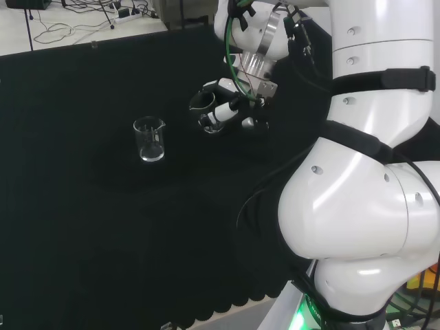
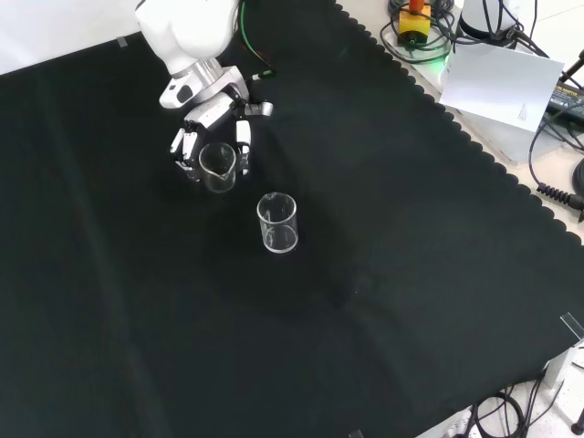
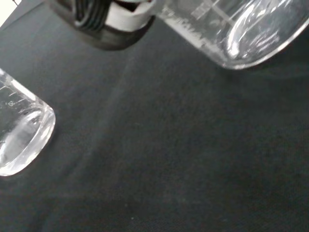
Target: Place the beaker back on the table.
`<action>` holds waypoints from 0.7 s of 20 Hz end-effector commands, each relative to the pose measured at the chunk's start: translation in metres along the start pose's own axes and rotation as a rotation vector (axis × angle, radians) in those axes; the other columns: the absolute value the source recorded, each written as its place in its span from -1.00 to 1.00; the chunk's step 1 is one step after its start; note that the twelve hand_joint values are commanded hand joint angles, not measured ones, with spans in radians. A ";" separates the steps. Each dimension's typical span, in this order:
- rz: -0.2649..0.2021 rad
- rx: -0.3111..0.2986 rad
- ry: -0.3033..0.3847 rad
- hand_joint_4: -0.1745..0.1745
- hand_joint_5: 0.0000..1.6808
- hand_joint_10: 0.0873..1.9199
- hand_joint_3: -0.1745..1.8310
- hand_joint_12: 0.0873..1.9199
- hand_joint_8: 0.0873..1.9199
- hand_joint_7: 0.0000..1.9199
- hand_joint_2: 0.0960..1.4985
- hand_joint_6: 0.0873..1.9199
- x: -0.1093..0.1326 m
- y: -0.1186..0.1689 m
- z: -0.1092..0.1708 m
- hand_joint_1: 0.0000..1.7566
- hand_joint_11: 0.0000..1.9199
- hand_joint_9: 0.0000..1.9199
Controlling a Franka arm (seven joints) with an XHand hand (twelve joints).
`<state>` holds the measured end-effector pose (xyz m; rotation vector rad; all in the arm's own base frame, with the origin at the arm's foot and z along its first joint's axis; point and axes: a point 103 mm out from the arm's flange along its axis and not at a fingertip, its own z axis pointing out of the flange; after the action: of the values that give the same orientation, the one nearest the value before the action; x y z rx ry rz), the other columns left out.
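My hand (image 2: 212, 132) has its fingers curled round the beaker (image 2: 218, 168), held above the surface (image 2: 383, 274); a second beaker (image 2: 277, 223) stands near.

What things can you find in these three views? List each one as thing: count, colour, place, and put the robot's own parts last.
Held beaker: one, clear glass, in the hand, upper left of the cloth in the front view.
Standing beaker: one, clear glass, upright on the cloth, just below and right of the held one in the front view.
Cloth: one, black, covering the bench.
White sheet: one, off the cloth at the front view's upper right.
Cables: several, dark, on the floor beyond the cloth in the head view.
Hand: one, black and white, fingers curled round the held beaker.
Arm: one, white, right of the head view.
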<state>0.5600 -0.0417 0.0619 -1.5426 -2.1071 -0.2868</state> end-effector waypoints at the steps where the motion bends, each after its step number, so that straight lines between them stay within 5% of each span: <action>1: 0.009 -0.001 0.016 -0.27 -0.49 -0.49 -1.00 0.38 -0.33 -0.43 0.21 -0.33 -0.015 -0.008 -0.006 0.18 -0.75 -0.31; 9: 0.025 0.000 0.019 -0.32 -0.54 -0.44 -1.00 0.41 -0.32 -0.51 0.20 -0.51 -0.001 0.000 0.000 0.14 -0.82 -0.39; 14: 0.035 0.000 0.042 -0.35 -0.55 -0.43 -1.00 0.42 -0.32 -0.53 0.19 -0.57 -0.014 -0.006 -0.007 0.12 -0.83 -0.42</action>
<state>0.5598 -0.0503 0.0612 -1.5628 -2.0600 -0.2952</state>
